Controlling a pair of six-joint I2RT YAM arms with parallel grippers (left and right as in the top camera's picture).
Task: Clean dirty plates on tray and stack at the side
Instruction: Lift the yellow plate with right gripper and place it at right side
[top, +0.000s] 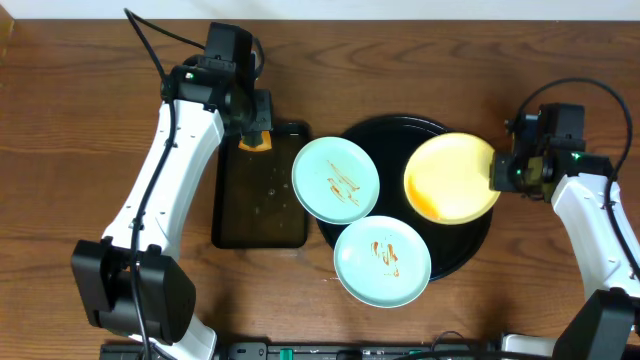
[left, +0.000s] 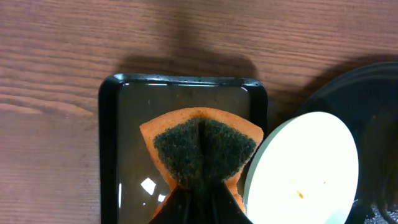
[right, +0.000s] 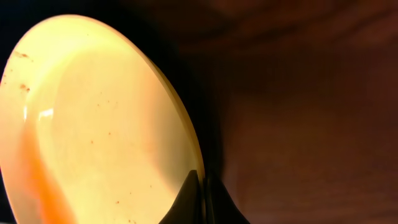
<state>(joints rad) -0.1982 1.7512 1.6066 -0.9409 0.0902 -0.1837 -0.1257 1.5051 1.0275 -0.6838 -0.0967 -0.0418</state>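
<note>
The round black tray (top: 385, 135) holds two mint-blue plates, one at its left edge (top: 335, 178) and one at its front (top: 382, 261), both with orange-brown smears. My right gripper (top: 497, 172) is shut on the rim of the pale yellow plate (top: 452, 177) and holds it tilted above the tray's right side; in the right wrist view the yellow plate (right: 99, 118) shows small specks and an orange streak. My left gripper (top: 256, 133) is shut on an orange sponge with a dark green scrub face (left: 202, 149), held over the rectangular tray.
A smaller rectangular black tray (top: 262, 215) with a wet film lies left of the round tray; it also shows in the left wrist view (left: 124, 137). Brown wood-grain tabletop (top: 80, 130) surrounds everything. Cables run over both arms.
</note>
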